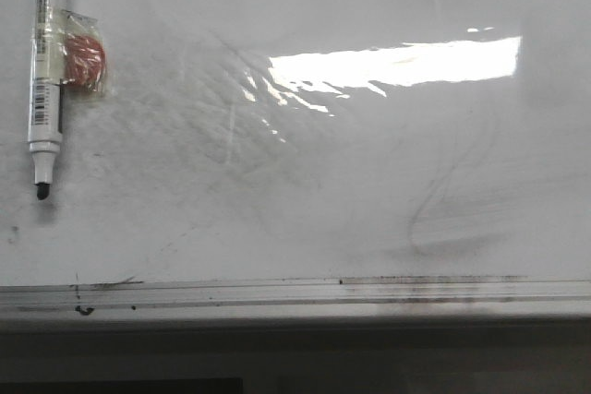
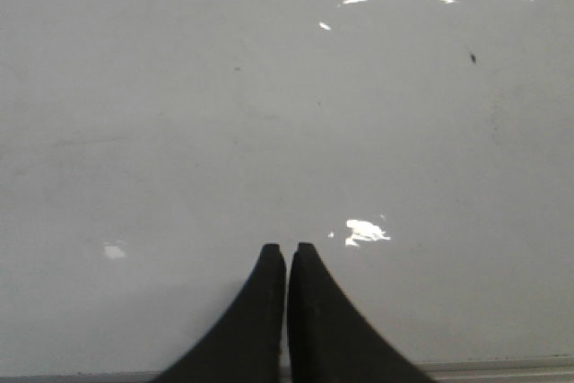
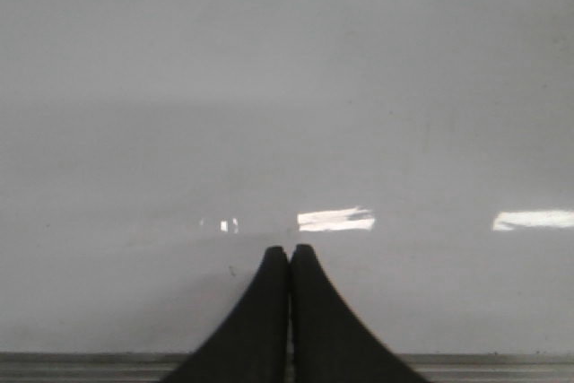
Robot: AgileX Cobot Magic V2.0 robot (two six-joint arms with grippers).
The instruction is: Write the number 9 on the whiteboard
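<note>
- The whiteboard (image 1: 369,182) fills every view, smeared grey with a glare patch; no number 9 is drawn on it, so I judge that writing has not begun.
- A marker (image 1: 46,89) lies uncapped, tip towards the bottom rail (image 1: 277,294), a reddish wrapped item (image 1: 83,62) touching it; neither set of jaws is near it.
- Left jaws (image 2: 287,248) and right jaws (image 3: 289,250) are pressed together, empty, over bare board.
- Next, one arm must part its jaws and reach for the marker.

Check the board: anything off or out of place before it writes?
The marker lies uncapped at the far left of the whiteboard, with a red item in clear wrap stuck beside it. The board is dirty with grey erased smears; no 9 is drawn. Both grippers are shut and empty.
</note>
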